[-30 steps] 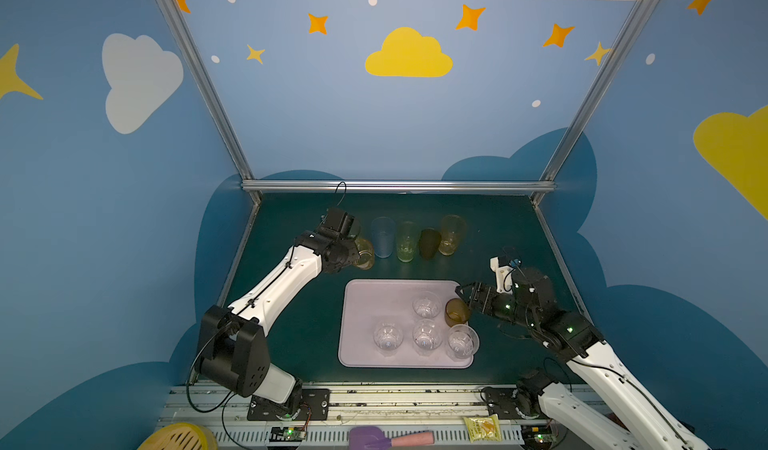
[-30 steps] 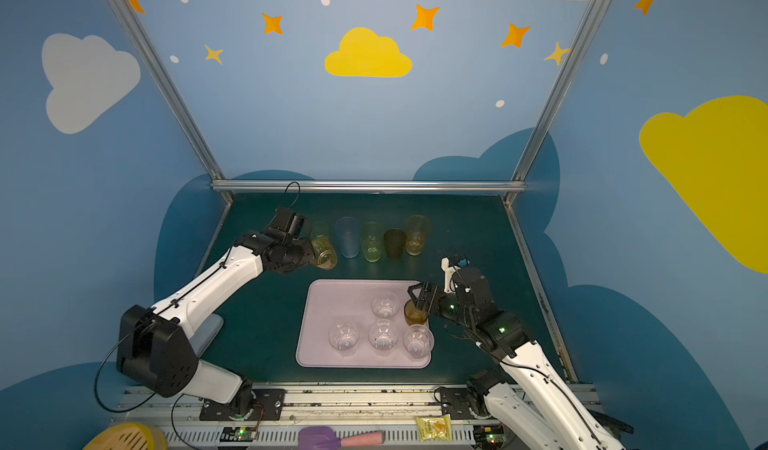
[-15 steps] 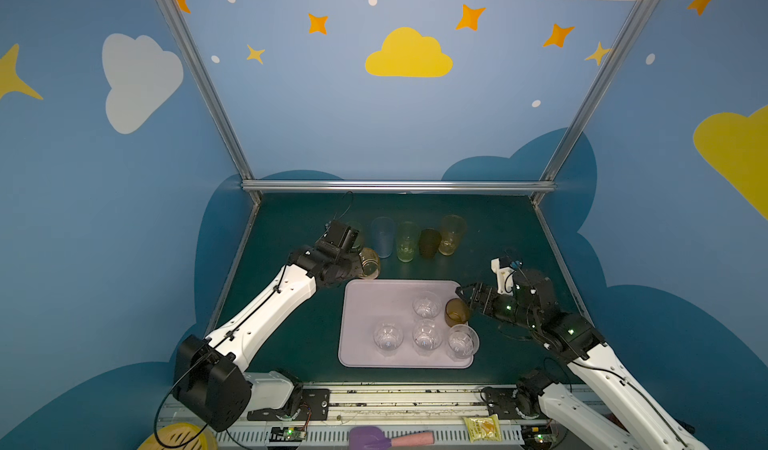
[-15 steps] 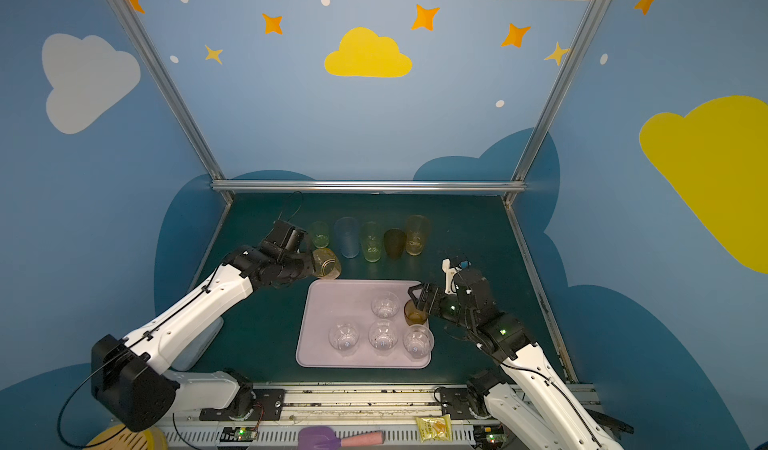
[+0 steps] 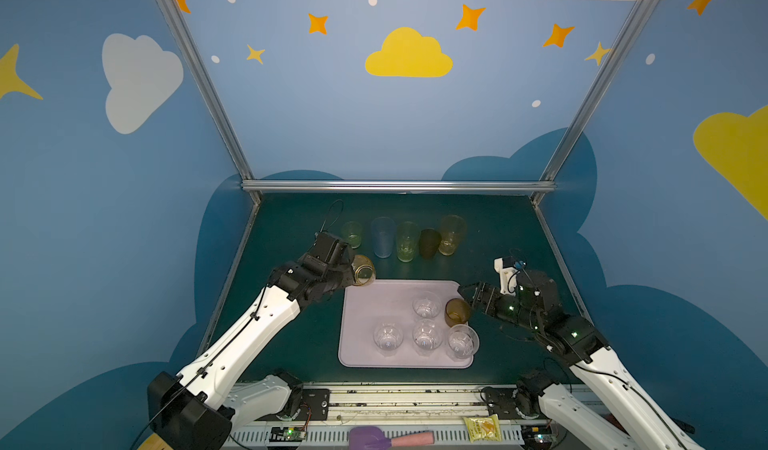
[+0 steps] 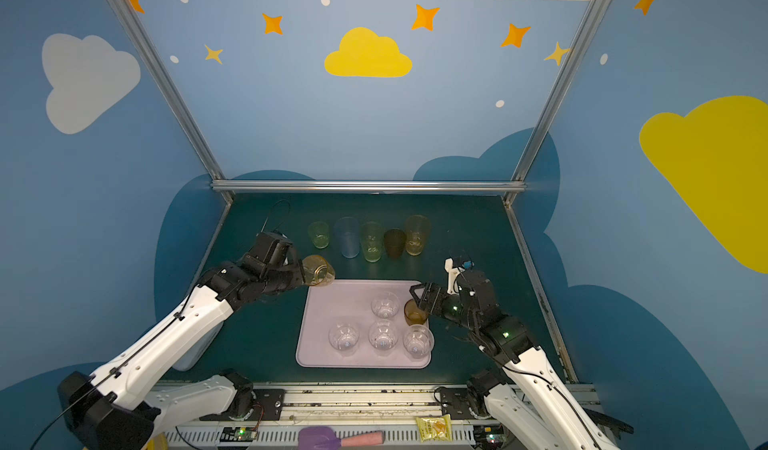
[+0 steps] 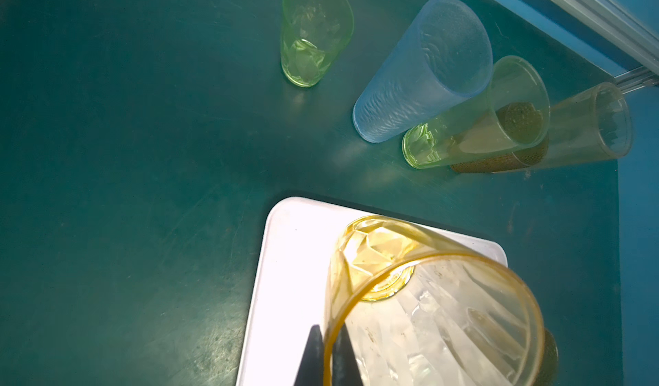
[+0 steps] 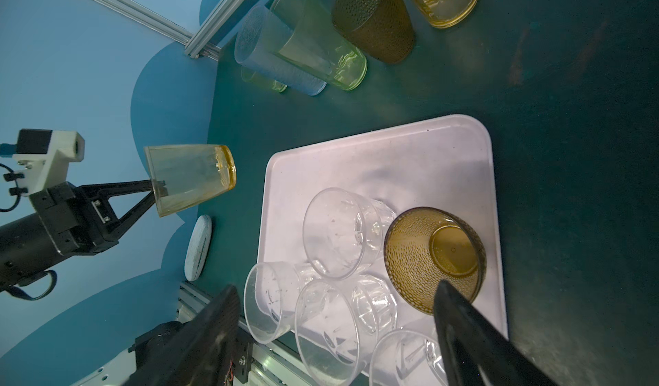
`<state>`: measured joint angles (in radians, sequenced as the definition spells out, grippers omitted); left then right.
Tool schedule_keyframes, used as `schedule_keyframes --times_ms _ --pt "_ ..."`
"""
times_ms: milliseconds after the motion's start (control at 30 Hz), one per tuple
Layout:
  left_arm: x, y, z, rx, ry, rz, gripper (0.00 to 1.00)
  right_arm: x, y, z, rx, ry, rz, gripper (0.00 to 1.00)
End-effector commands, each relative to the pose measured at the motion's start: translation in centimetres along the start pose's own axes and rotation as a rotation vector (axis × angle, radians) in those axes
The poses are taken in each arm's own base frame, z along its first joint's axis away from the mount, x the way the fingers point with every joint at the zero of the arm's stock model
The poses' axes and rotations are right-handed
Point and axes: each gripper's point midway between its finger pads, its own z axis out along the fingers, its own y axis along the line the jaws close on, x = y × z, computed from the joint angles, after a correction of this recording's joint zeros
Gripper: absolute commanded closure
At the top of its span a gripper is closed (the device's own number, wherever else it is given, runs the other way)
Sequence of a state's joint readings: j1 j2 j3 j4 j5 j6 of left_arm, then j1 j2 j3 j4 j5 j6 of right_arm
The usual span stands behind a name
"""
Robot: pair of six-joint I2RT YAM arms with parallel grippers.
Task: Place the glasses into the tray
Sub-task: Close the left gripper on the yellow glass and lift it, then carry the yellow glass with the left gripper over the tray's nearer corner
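We find the left gripper (image 5: 352, 271) at the middle left of both top views, its pincer squeezed tight on the rim of the amber tumbler (image 5: 364, 270). The left wrist view shows one finger inside the mouth and one outside. That tumbler hangs clear of the table, tipped onto its side with its base pointing away from the arm, above the far left corner of the tray (image 5: 374, 302). The tray lies flat in the lower middle of the frame and carries four clear tumblers (image 5: 426, 335), three in a row along its near edge and one behind them. A brown tumbler (image 5: 456, 311) stands upright at the tray's right edge, just beside that rear clear one. The right gripper (image 5: 465, 296) sits immediately to its right, jaws spread wide and gripping nothing; we cannot tell whether a finger touches the brown tumbler. Above the tray in the frame, five more stand in a row, left to right: a short green tumbler (image 5: 352, 233), a tall blue tumbler (image 5: 382, 237), a tall green tumbler (image 5: 406, 242), a dark brown tumbler (image 5: 429, 243) and a tall yellow tumbler (image 5: 451, 235). At the bottom edge lies a yellow packet (image 5: 482, 427); its print is too small for us to read.
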<state>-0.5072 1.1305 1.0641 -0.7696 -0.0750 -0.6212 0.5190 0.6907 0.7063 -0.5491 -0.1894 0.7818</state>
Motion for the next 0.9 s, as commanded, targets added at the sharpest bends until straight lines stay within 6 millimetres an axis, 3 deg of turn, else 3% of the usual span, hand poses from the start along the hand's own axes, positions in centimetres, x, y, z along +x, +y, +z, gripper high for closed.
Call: schedule_keyframes --times_ms 0,333,867 --pt "-0.1 0.4 -0.8 -0.003 -0.026 0.011 0.96 -0.1 0.5 -0.1 -0.018 0.008 0.008 0.16" --pt "0.5 -0.7 -0.5 0.038 0.012 0.026 0.96 0.0 0.6 -0.2 -0.029 0.008 0.021 0.16" --pt "2.7 -4.7 2.5 0.061 0.11 0.123 0.96 0.3 0.7 0.0 -0.042 0.022 0.045 0.16"
